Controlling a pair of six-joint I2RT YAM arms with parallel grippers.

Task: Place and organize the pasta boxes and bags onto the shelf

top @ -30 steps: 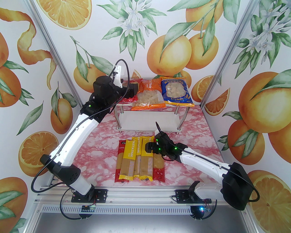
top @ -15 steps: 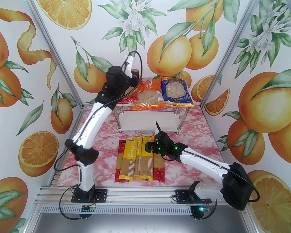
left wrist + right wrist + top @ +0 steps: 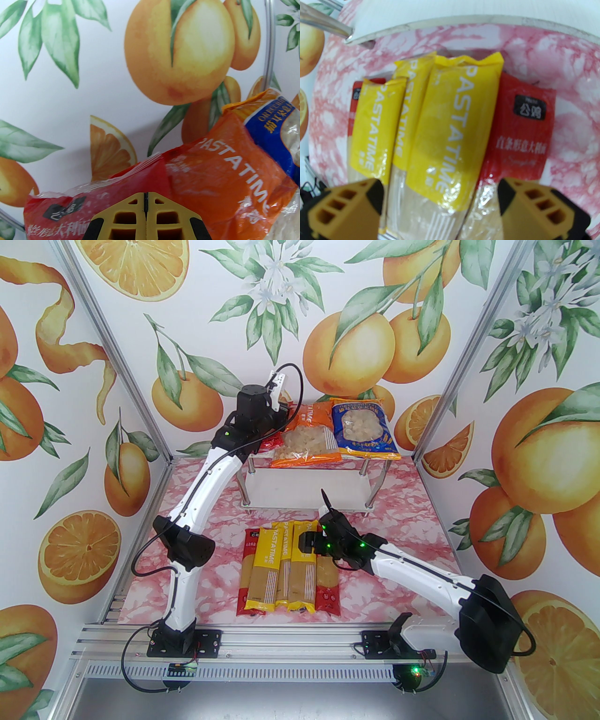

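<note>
Orange-fruit wallpaper closes in a pink marbled bench, with the shelf at the back.

At the far left of the top board, the left gripper hangs just over the red bag. Its yellow pads are pressed flat together with nothing between them. This looks like tidying, not carrying. To do it well, push low on the bag with the closed tips, in short nudges. That squares the bag on the board without riding it up over its neighbour or tipping it off the left end.

The red bag touches the orange bag, printed "PASTATIME" in white. Next comes the blue bag, whose gold band reads "ORECCHIE…" before it runs out of view. The red bag carries white Chinese lettering under a dark badge.

On the bench in front of the shelf lie the spaghetti packs, side by side. The three yellow packs each say "PASTATIME". The red pack beside them has a black badge and white Chinese characters, with a script line too blurred to read.

The right gripper hovers over the packs, spread wide and holding nothing. A good pick would pinch one pack across its narrow width, near its middle, so it does not droop. The lower board looks the natural place for it.
</note>
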